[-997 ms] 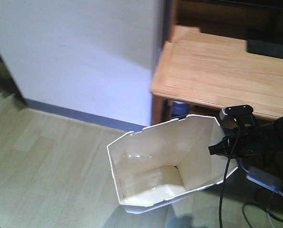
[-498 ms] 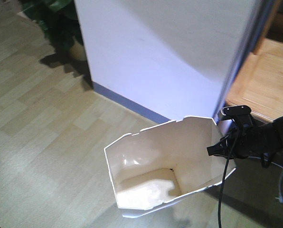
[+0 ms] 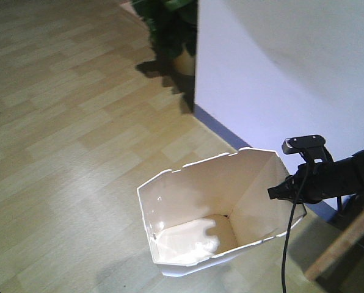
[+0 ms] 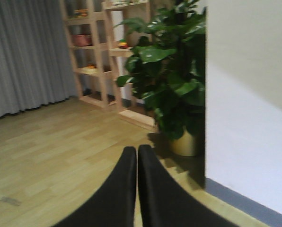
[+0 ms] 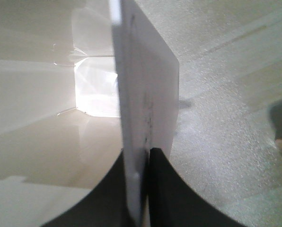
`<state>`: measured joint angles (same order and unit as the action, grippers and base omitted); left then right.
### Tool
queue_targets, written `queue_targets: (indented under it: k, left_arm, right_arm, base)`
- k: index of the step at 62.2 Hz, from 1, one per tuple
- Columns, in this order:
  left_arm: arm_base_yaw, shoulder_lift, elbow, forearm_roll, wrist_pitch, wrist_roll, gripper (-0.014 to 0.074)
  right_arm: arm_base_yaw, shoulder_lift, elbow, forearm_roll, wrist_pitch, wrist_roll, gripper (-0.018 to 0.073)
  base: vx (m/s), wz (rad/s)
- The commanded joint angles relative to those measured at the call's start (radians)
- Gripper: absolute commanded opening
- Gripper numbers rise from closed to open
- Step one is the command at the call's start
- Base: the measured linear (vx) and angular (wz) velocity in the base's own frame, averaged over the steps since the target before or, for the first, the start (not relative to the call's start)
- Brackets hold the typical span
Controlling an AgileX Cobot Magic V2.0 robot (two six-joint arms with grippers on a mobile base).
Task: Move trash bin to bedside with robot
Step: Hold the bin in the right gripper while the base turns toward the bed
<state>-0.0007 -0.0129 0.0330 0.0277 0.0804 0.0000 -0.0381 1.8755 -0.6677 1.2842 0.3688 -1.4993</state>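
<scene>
The right gripper [image 5: 140, 158] has its two black jaws clamped on the rim of the bin [image 5: 148, 71], one inside and one outside its thin right-hand wall. The left gripper [image 4: 137, 150] has its black jaws pressed together on nothing, pointing out over the floor [image 4: 60, 161]. Seen from above, the bin is white to cream plastic, smooth and faintly glossy, with flat angled sides that taper to a smaller base and an angular, notched rim. It is over the floor, just beside the foot of a white wall [image 3: 280, 67]; whether it rests on the floor cannot be told. A small grey-topped block [image 3: 303, 143] sits above the right gripper, a black sleeved arm [image 3: 353, 174] runs off to the right, and a thin black cable [image 3: 286, 244] hangs down. The floor is pale wood-look planking. The wall has a blue-grey skirting [image 3: 218, 125]. Past its corner stand a leafy green plant [image 4: 174, 80] in a tan pot [image 4: 183, 144], light wooden shelves [image 4: 96, 47] and a grey pleated curtain [image 4: 22, 56].
</scene>
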Motion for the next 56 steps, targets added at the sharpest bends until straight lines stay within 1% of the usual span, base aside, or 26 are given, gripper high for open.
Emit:
queue_targets:
  k: [1,36,56]
  left_arm:
    - [-0.006,-0.015,0.012,-0.009,-0.074,-0.014,-0.0006]
    - [-0.006,-0.015,0.012,-0.009,-0.074,-0.014,-0.0006]
    - [-0.006,-0.015,0.012,-0.009,-0.074,-0.014,-0.0006]
  right_arm:
    - [-0.001,-0.064,-0.026,0.08,0.147,0.025,-0.0005]
    - [-0.001,-0.064,-0.026,0.08,0.147,0.025,-0.0005]
    - [-0.001,-0.064,-0.026,0.08,0.147,0.025,-0.0005]
  base:
    - [0.04,0.58]
    - [0.02,0.58]
    - [0.02,0.38]
